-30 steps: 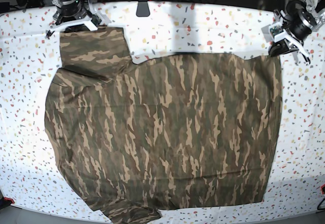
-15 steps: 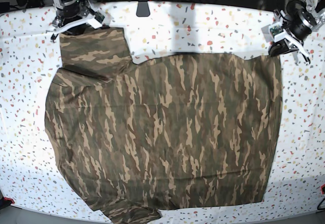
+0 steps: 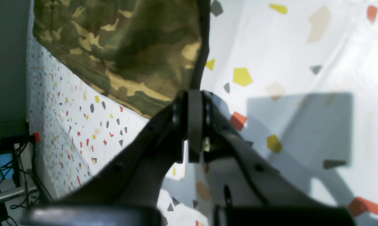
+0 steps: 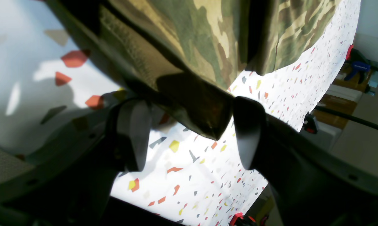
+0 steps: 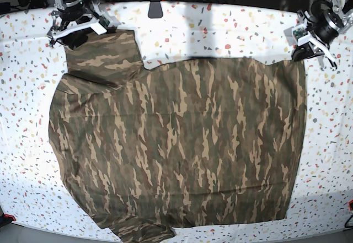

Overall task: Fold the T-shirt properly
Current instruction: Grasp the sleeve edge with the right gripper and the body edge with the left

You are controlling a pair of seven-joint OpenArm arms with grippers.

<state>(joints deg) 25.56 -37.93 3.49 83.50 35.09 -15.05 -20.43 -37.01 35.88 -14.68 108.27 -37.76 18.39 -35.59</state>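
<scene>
Honestly barely started: the brown-and-olive camouflage cloth T-shirt (image 5: 182,144) lies flat across the speckled white tabletop (image 5: 220,28), my right gripper (image 4: 189,138) spread at its far-corner sleeve, left gripper (image 3: 192,125) pressed together, holding another corner.

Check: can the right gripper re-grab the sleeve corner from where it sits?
Probably yes. The right gripper stands open with the T-shirt sleeve corner hanging between its fingers, nothing blocking.
</scene>
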